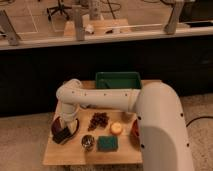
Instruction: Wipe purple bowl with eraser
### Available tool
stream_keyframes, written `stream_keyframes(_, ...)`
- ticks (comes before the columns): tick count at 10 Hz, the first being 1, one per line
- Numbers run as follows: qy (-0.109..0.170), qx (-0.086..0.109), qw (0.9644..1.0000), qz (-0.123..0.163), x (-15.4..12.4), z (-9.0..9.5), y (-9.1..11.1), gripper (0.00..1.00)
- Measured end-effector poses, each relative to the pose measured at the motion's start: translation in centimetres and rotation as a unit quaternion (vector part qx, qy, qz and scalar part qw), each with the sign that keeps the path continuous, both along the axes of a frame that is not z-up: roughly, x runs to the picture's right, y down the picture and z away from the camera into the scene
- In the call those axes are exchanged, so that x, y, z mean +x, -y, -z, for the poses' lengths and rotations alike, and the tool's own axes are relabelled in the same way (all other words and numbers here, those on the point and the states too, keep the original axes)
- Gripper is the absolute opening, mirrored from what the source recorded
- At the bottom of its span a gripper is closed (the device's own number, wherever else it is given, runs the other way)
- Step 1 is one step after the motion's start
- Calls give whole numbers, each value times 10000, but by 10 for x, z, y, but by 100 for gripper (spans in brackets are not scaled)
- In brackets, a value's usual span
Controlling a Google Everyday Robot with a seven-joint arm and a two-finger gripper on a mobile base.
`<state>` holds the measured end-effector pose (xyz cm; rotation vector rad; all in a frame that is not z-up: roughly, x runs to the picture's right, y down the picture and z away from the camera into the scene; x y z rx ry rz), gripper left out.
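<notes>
The purple bowl [57, 125] sits at the left edge of the small wooden table [70, 152], mostly covered by my gripper [63, 132]. The gripper hangs from the white arm [100, 97] and reaches down over the bowl. A dark block, the eraser [62, 136], shows at the gripper's tip, held over the bowl's front rim.
A green tray [118, 79] stands at the table's back. A dark cluster like grapes [99, 120], a small yellow-orange round item [116, 128], a green sponge pad [107, 144], a shiny metal cup [88, 142] and a red item [134, 130] lie on the table. My white body covers the right.
</notes>
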<state>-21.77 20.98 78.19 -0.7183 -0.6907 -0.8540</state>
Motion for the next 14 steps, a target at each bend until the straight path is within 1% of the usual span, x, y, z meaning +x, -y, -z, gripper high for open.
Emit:
stream_keyframes(3,216,3,9998,46,-21,-1,1,15)
stream_keyframes(5,335,14,9994,53,-37,-8,4,15)
stream_keyframes(8,361,72,9993,-23,-41,-19,14,15)
stream_keyframes(9,353,123,9993,-75,-42,-22,20,15)
stream_keyframes(11,215,182,9991,-305,-30,-30,33,15)
stream_keyframes(12,119,198,9988,-438,-22,-31,38,15)
stream_keyframes(14,-15,266,9979,-589,-13,-28,49,15)
